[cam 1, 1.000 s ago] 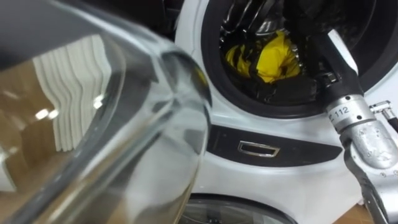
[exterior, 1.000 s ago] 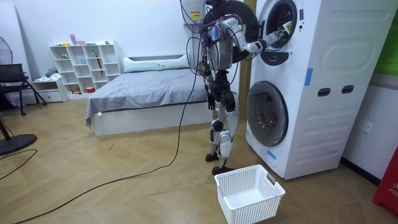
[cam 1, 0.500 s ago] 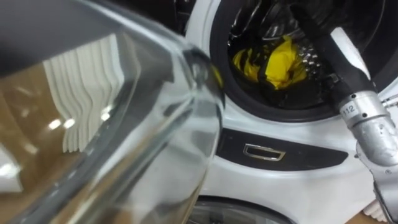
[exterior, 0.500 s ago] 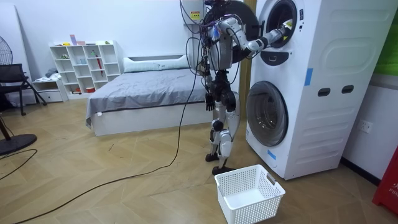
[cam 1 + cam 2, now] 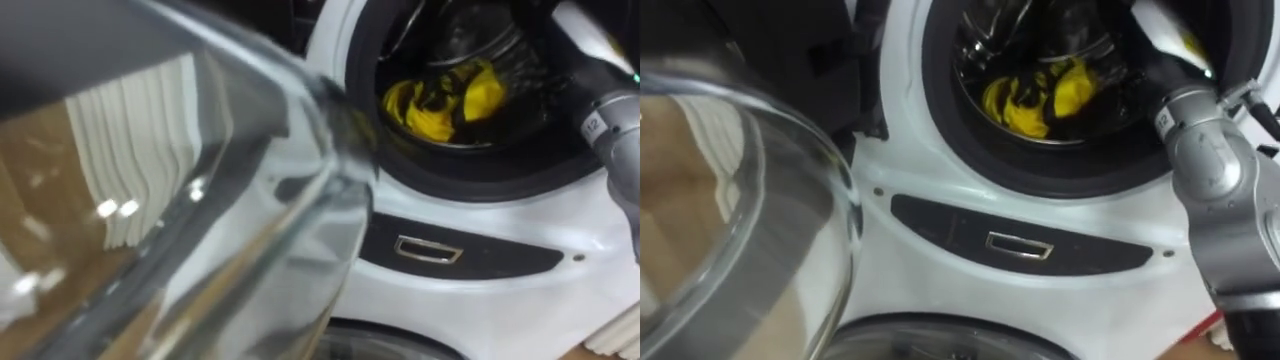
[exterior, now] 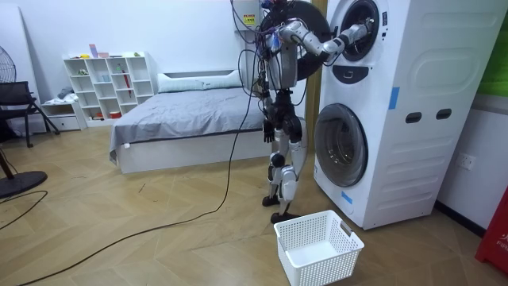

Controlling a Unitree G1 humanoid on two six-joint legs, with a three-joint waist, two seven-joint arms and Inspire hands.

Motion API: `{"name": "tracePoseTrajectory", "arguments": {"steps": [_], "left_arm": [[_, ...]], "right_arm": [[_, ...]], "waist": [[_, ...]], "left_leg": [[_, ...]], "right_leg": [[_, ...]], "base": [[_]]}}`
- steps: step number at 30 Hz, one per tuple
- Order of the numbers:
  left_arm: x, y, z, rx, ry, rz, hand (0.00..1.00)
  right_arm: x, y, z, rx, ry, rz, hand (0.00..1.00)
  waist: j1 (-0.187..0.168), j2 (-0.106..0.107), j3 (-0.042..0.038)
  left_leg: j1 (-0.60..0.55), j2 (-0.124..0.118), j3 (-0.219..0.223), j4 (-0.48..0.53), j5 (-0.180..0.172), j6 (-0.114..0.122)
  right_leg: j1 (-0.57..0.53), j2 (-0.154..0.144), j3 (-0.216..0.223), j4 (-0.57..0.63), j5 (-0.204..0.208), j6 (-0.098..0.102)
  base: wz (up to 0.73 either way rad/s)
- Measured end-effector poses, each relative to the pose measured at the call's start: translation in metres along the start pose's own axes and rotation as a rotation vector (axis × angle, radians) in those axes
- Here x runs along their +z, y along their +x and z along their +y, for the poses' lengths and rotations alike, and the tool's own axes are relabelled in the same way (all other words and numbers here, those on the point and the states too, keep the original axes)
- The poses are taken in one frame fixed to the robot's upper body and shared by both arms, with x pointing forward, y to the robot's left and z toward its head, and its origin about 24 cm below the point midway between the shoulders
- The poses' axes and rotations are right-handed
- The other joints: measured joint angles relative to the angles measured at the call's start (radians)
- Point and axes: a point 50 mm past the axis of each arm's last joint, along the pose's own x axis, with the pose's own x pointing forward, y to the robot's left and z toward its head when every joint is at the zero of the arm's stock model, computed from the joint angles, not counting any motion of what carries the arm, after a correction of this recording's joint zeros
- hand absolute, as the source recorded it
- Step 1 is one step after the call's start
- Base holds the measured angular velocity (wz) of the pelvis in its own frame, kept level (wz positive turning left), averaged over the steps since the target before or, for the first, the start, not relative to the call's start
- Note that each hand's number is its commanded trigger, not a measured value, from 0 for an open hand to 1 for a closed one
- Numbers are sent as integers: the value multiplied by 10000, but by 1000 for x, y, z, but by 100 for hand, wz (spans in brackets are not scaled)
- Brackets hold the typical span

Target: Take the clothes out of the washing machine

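Right hand (image 5: 1165,45) in drum (image 5: 990,35), yellow clothes (image 5: 1040,95) near

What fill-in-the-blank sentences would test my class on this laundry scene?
1. The crumpled cloth lying inside the upper drum is ___ in colour.
2. The round glass door of the white washing machine stands ___.
3. The robot arm reaching into the drum is its ___ one.
4. The white perforated plastic basket stands on the wooden ___.

Missing words: yellow; open; right; floor.
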Motion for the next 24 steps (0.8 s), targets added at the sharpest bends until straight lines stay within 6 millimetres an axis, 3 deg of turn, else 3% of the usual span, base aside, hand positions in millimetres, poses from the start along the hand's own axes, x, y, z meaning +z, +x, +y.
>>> {"name": "tracePoseTrajectory", "arguments": {"steps": [3,8,13,14,18,23,24], "left_arm": [[2,0,1,-57,40,36,0],[2,0,6,6,60,175,0],[14,1,10,50,26,-35,0],[18,2,12,82,28,-97,0],[31,2,17,233,518,-316,0],[33,2,21,317,1041,-325,0],[32,2,21,315,1053,-308,0]], "right_arm": [[5,8,-10,172,-431,175,0],[1,18,-5,1233,-717,757,0],[-5,17,8,3069,-894,1229,0],[-7,16,9,3482,-1010,1312,0],[-10,12,12,4456,-1425,1439,0],[-12,9,14,5213,-1766,1595,2],[-13,7,16,5381,-1762,1624,67]], "waist": [[57,-30,15],[66,-105,-7],[147,-257,74],[178,-295,146],[537,-321,155],[717,-303,168],[738,-305,168]], "left_leg": [[20,-15,23,-13,1,3],[91,-10,31,-42,1,5],[136,4,50,-119,-1,-2],[214,15,25,-114,-13,-17],[294,76,45,-68,-77,-55],[433,123,40,-97,-101,-107],[458,136,42,-123,-94,-119]], "right_leg": [[-13,-5,-3,-18,0,0],[23,10,20,-21,0,0],[100,21,-2,-31,1,-1],[192,35,-43,-47,1,-1],[248,103,32,-48,13,-17],[397,164,36,-208,25,-38],[412,179,40,-208,27,-40]], "base": [[-3],[-1],[-1],[0],[-1],[0],[0]]}}
